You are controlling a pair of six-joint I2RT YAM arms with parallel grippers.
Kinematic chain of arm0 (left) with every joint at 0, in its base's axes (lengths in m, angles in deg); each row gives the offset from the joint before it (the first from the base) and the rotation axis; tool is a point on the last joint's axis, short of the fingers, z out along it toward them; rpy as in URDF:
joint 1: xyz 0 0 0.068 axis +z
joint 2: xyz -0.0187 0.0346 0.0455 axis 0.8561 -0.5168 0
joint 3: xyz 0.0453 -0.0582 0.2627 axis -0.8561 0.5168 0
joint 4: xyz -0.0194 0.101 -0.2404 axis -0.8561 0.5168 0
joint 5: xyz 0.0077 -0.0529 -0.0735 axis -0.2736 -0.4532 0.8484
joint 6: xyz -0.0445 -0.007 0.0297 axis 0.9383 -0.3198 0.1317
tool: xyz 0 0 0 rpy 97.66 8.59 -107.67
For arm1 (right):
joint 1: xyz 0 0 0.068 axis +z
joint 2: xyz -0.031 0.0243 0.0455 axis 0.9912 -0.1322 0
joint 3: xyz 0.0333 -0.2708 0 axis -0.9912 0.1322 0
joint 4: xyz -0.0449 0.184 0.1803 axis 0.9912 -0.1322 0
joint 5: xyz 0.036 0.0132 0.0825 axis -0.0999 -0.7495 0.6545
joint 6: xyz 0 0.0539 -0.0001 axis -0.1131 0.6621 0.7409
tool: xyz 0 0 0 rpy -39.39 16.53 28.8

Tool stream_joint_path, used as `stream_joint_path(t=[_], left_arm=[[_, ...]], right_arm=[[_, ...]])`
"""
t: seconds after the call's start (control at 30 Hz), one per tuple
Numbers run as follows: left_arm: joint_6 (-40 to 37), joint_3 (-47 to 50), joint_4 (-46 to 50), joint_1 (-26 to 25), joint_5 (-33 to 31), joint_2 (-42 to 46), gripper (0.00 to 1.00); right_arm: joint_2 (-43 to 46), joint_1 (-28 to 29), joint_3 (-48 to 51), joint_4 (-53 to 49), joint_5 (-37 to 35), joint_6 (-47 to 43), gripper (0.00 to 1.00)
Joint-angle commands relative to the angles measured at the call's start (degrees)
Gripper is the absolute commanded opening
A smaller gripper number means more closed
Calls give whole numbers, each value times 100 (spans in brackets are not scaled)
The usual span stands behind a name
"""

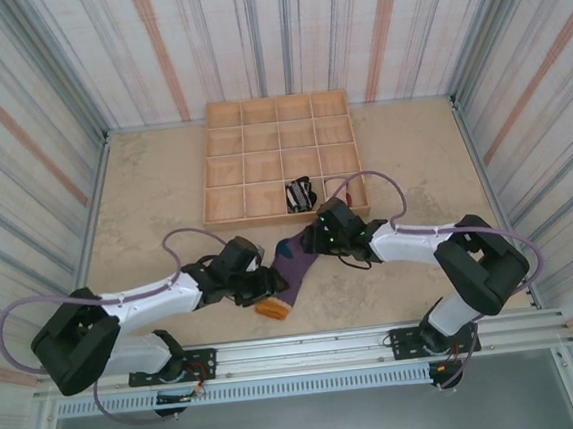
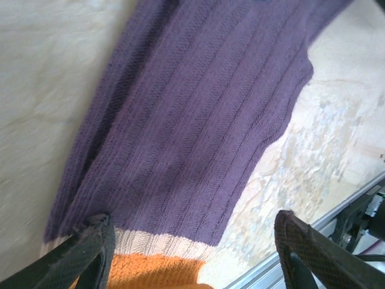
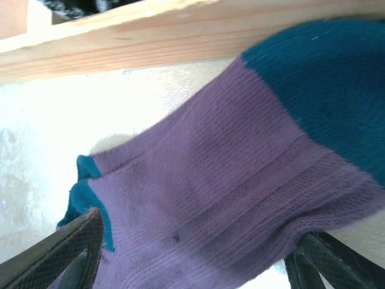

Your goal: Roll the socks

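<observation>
Top view: the purple sock [image 1: 295, 259] lies flat on the bench [image 1: 154, 186], stretched between the left hand [image 1: 259, 280] and the right hand [image 1: 314, 240]. Beyond the right hand, a striped sock [image 1: 299, 193] sits bundled in the wooden tray [image 1: 224, 162]. Rolling the purple one looks barely begun.

Left wrist view: the jaws stand wide and empty, straddling the sock's orange end. The next move likely calls for backing away from that end.

Right wrist view: this hand also gapes, ungripping, over the teal toe. The tray wall lies close ahead, so free room runs back along the sock.
</observation>
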Motion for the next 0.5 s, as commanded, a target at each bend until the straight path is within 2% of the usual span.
stream_joint_path(t=[0.0, 0.07, 0.23, 0.47], left_arm=[[-59, -311, 1213, 146, -391, 562, 73], [-386, -390, 1515, 349, -248, 852, 74], [-775, -222, 1898, 1183, 490, 1313, 74], [-1254, -222, 2433, 1936, 957, 1436, 76]], right_arm=[[594, 183, 141, -199, -87, -918, 80], [920, 346, 213, -331, -79, -1286, 85], [1546, 996, 377, -705, -418, -1942, 86], [2010, 2556, 741, -436, -1623, -2336, 84]])
